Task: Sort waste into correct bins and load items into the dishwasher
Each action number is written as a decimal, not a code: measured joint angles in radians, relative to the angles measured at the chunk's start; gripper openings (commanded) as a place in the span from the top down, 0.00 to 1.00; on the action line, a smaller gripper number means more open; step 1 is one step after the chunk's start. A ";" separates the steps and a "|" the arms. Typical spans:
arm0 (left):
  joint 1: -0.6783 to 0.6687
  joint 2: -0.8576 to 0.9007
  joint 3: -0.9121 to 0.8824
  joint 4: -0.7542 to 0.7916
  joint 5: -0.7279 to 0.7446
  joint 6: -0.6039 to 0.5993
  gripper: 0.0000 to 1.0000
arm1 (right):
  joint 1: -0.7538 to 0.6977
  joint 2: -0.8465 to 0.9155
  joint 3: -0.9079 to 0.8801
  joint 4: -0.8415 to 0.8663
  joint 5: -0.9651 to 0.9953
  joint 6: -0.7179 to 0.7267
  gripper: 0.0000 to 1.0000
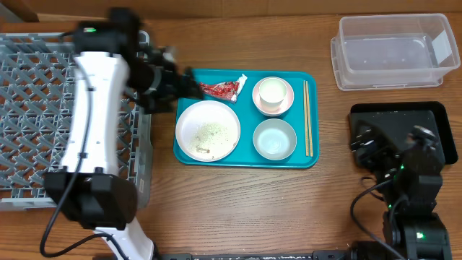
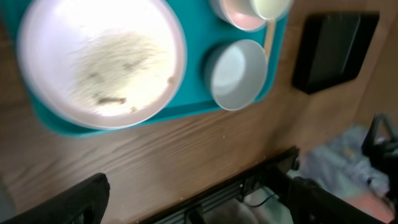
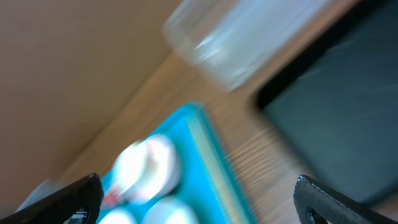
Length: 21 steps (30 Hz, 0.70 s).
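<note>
- Right jaws, nearest the robot's side, hang spread wide over the black tray (image 1: 433, 119) and grip nothing. The right arm (image 1: 404, 180) covers much of that tray, so I cannot tell whether anything lies in it
- Plate (image 1: 208, 130) sits at the near left of the teal tray (image 1: 245, 163), with crumbs (image 1: 214, 132) in its middle. Beside it, the grey-blue bowl (image 1: 274, 139) looks empty
- Plate risk: if it tips on the way to a bin, the loose crumbs scatter over the table (image 1: 253, 209). If it is racked unscraped, the crumbs go in with it
- Chopsticks (image 1: 307, 119) lie along the tray's right edge. They are thin and flat, so they could slip from a pinch or drop through the lattice of the rack (image 1: 43, 108)
- Left jaws are released and wide, with nothing between them. They hover at the tray's far left corner, just beside the wrapper (image 1: 224, 89)
- The left wrist view shows plate and bowl but no wrapper, so how the jaws line up with it is unclear
- Wrapper risk: it is crumpled and lies close to the plate rim. A pinch might catch only the white end and lose it, or nudge the plate
- Cup (image 1: 272, 92) stands inside the pink bowl (image 1: 273, 110), so lifting the bowl by its rim could topple the cup
- Tub (image 1: 393, 50) stands far right, well apart from the wrapper, and that long carry gives room for a drop
- Both wrist views are blurred, and the rack's left part is cut off
</note>
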 measured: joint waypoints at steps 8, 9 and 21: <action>-0.305 0.000 0.000 0.159 -0.198 -0.149 0.00 | -0.155 0.110 0.000 -0.022 0.143 -0.007 0.00; -0.335 0.000 0.000 0.174 -0.233 -0.180 0.04 | -0.163 0.133 0.000 -0.022 0.151 -0.007 0.00; -0.510 0.000 -0.012 0.442 -0.547 -0.489 0.45 | -0.167 0.366 0.000 -0.023 0.166 -0.008 0.00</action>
